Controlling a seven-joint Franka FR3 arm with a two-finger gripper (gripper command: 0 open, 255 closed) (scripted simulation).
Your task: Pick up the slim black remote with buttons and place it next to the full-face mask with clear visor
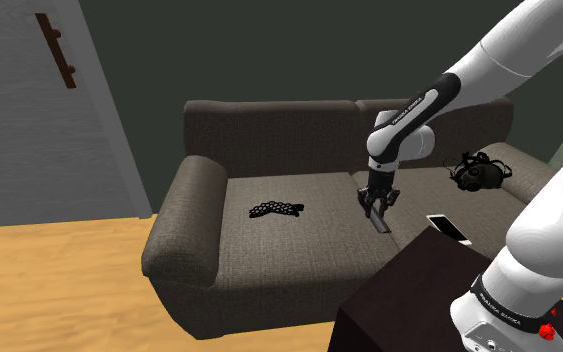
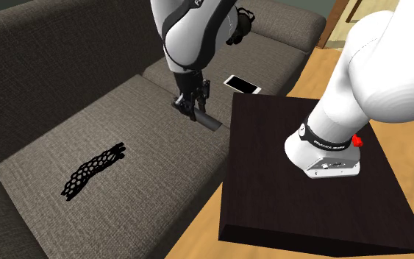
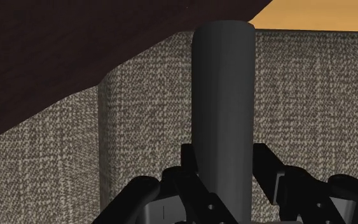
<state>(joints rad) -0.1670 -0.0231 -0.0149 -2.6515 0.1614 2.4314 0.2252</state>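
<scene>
fingers (image 3: pixel 266 168) are clamped on the remote (image 3: pixel 224 108), one on each long side. in the wrist view it is a smooth dark grey bar running straight out from the gripper (image 3: pixel 225 170), and no buttons can be made out on it. past its far end are the stand's (image 3: pixel 44 51) dark brown edge and a strip of floor (image 3: pixel 317 16).

the shoulder view shows the gripper (image 1: pixel 377 205) pointing down over the sofa (image 1: pixel 199 200), at the seam between the two seat cushions, with the remote (image 1: pixel 382 226) slanting down from it to the seat. whether its low end touches the fabric cannot be told. this view also shows the mask (image 1: pixel 479 172), dark with straps, lying on the right cushion by the backrest, well apart from the remote. a white phone (image 1: pixel 449 228) lies between them, near the seat's front edge, and a black mesh piece (image 1: pixel 275 210) lies on the left cushion.

the second exterior view looks from the front. there the arm (image 2: pixel 198 29) hides most of the mask (image 2: pixel 245 16), but the remote (image 2: pixel 207 120) is seen close to the stand's (image 2: pixel 308 184) corner, below the gripper (image 2: pixel 192 107). the phone (image 2: pixel 242 84) lies just beyond, and the mesh (image 2: pixel 95 171) lies well off to that view's left.

the sofa (image 2: pixel 43 66) is coarse grey-brown weave. it stands on a wood floor (image 1: pixel 59 290) before a dark wall (image 1: pixel 259 50), with a grey door (image 1: pixel 39 110) at the shoulder view's left.
</scene>
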